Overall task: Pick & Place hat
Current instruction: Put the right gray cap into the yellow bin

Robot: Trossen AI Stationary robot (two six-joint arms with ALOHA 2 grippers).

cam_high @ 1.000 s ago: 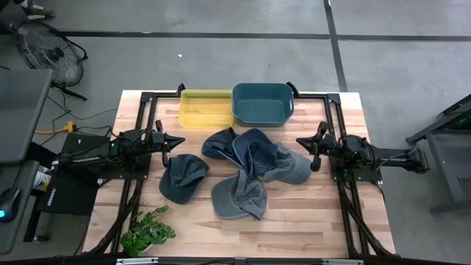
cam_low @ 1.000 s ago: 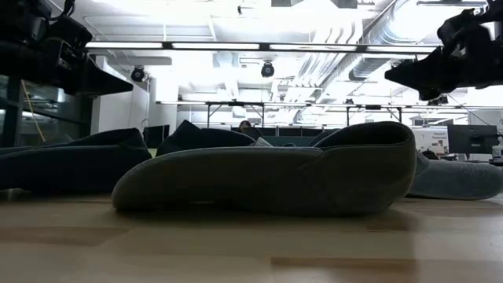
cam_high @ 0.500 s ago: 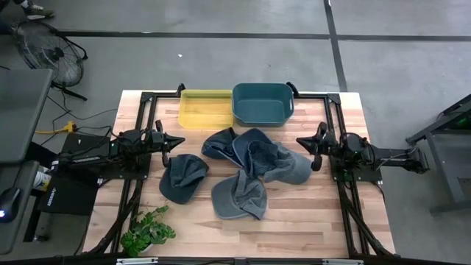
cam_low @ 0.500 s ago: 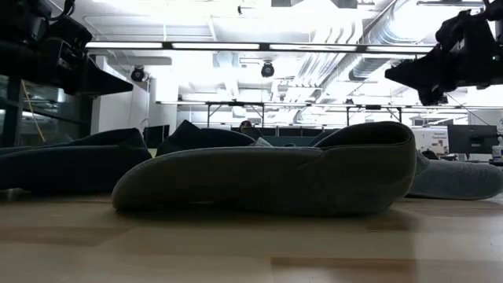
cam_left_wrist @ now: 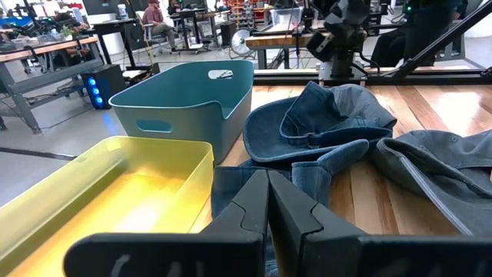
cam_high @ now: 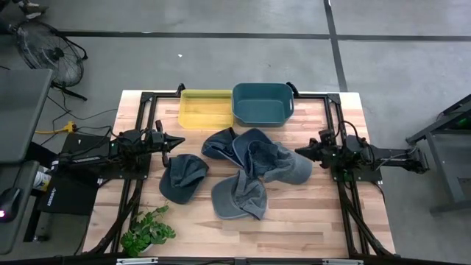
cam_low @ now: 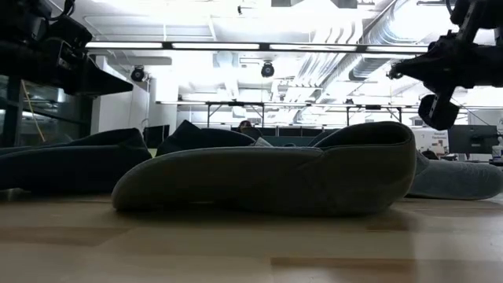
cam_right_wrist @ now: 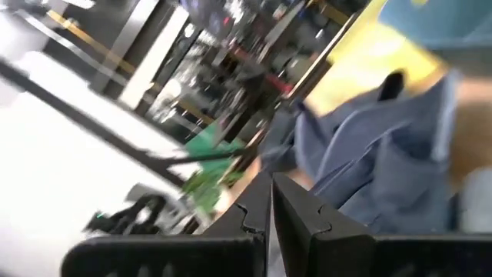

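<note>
Several dark blue and grey caps lie crown-up or crumpled in a loose heap on the wooden table: one at the left, one nearest the front, others overlapping in the middle and right. In the low view the front cap fills the foreground. My left gripper hovers shut at the heap's left side. My right gripper hangs shut above the heap's right edge, rolled to one side. Neither touches a cap.
A yellow bin and a teal bin stand side by side at the table's far edge, behind the caps. A small green plant sits at the near left corner. Bare wood shows along the near edge and right side.
My right gripper has rolled about its wrist and dipped slightly toward the caps at the heap's right edge; its wrist view is now tilted and blurred. The caps and my left arm have kept still.
</note>
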